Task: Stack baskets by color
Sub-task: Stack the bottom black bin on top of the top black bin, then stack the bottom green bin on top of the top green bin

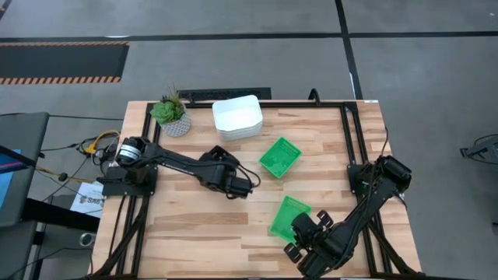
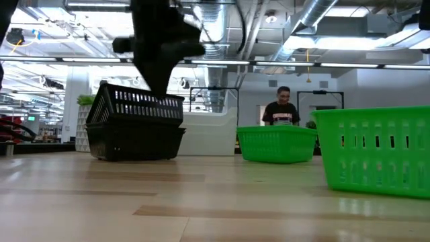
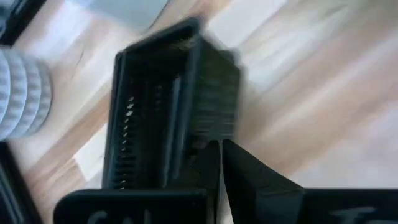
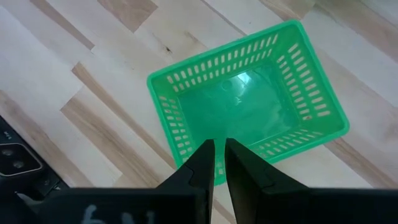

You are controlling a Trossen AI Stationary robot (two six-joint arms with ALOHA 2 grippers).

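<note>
Top black basket (image 2: 138, 107) sitting crooked in the lower black basket (image 2: 134, 141), left of the middle of the desk (image 1: 194, 233). Pinched at the rim by the left pincer (image 3: 219, 149), fingers pressed tight on the thin wall. Not yet flat, one side up high.

Near green basket (image 4: 249, 106) over by the front right of the desk. Below the right pincer (image 4: 219, 152), fingers not on the wall. Other green basket (image 1: 279, 156) waiting in the middle, well apart. White baskets (image 1: 237, 117) piled up at the back.

Could go wrong: letting go now might leave the black one stuck crooked, or tip it off. Pushing down hard might slide both black baskets along the desk. Thin wall, so the green one might slip or swing when lifted.

Plenty of bare wood at the front left. Plant (image 1: 173, 115) near the back left edge, near the left arm, so best not to swing that way. Right arm close to the front edge of the desk, so better to move inward.
</note>
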